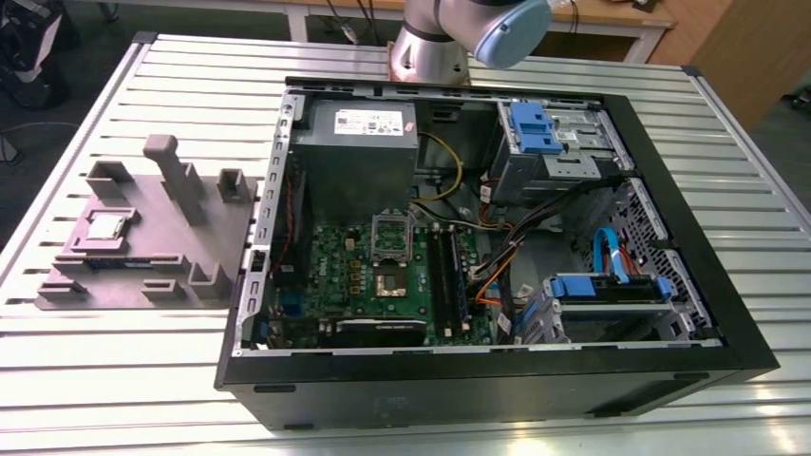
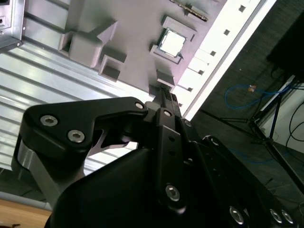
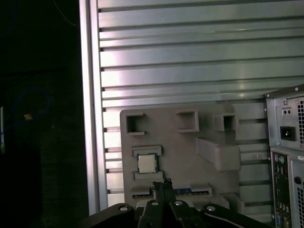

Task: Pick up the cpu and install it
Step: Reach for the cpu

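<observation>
Slatted metal table (image 1: 114,380) under everything. Open computer case (image 1: 507,394) mid exterior view. Grey holder tray (image 1: 159,237) at case's 9 o'clock. Gripper (image 3: 164,183) in both wrist views: fingers together, gripping nothing. Cpu (image 1: 104,226) flat in tray pocket, tray's 9 o'clock side, clear of gripper.

One cpu (image 1: 105,226), one fixture (image 1: 159,249), one case (image 1: 507,385)

Table (image 1: 114,361): slatted metal, was seen beneath everything.
Grey fixture (image 1: 152,237): was laid beside the case, at the exterior view's left.
Computer case (image 1: 507,389): was left open, motherboard (image 1: 342,275) exposed.
</observation>
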### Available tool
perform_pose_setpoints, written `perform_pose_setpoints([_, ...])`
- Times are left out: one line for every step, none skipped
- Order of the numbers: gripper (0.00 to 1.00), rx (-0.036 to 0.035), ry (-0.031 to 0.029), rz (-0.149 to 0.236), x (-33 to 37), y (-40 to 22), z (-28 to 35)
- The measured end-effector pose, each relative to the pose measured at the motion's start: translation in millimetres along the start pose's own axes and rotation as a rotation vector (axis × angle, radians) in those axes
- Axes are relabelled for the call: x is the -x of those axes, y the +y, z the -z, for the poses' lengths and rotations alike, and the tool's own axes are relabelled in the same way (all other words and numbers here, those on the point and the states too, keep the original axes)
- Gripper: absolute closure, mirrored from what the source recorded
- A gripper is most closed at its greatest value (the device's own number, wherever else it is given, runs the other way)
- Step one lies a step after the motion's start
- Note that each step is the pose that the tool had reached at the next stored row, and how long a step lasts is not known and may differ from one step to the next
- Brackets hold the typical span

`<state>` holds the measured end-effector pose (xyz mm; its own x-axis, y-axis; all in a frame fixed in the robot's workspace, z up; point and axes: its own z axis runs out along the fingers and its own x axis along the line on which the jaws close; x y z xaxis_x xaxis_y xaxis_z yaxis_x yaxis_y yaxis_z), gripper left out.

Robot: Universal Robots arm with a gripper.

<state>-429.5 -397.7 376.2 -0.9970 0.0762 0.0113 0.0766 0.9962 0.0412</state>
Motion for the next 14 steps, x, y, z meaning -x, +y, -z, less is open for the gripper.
perform_pose_setpoints([0.90, -0.0001, 0.0001, 0.000, -1.1, -0.1, 0.0])
perform_pose_setpoints([0.90, 0.0000, 0.0000, 0.000, -2.4, -0.1, -0.2])
perform_pose_setpoints([0.90, 0.0000, 0.0000, 0.000, -4.9, -0.3, -0.4])
perform_pose_setpoints([0.90, -0.0001, 0.0002, 0.000, -8.0, -0.4, -0.4])
perform_pose_setpoints([0.90, 0.0000, 0.0001, 0.000, -11.0, -0.6, -0.7])
perform_pose_setpoints([0.90, 0.0000, 0.0000, 0.000, -13.5, -0.7, -1.0])
perform_pose_setpoints([0.90, 0.0000, 0.0000, 0.000, -15.2, -0.8, -1.1])
perform_pose_setpoints([0.90, 0.0000, 0.0000, 0.000, -16.8, -0.8, -1.3])
perform_pose_setpoints([0.90, 0.0000, 0.0000, 0.000, -18.7, -0.7, -1.4])
perform_pose_setpoints([0.90, 0.0000, 0.0001, 0.000, -20.2, -0.8, -1.5])
perform_pose_setpoints([0.90, 0.0001, 0.0000, 0.000, -21.8, -0.8, -1.8])
perform_pose_setpoints([0.90, 0.0000, 0.0000, 0.000, -23.3, -0.9, -1.9])
perform_pose_setpoints([0.90, -0.0001, 0.0002, 0.000, -24.5, -0.9, -1.9])
perform_pose_setpoints([0.90, 0.0000, 0.0001, 0.000, -24.6, -0.9, -2.0])
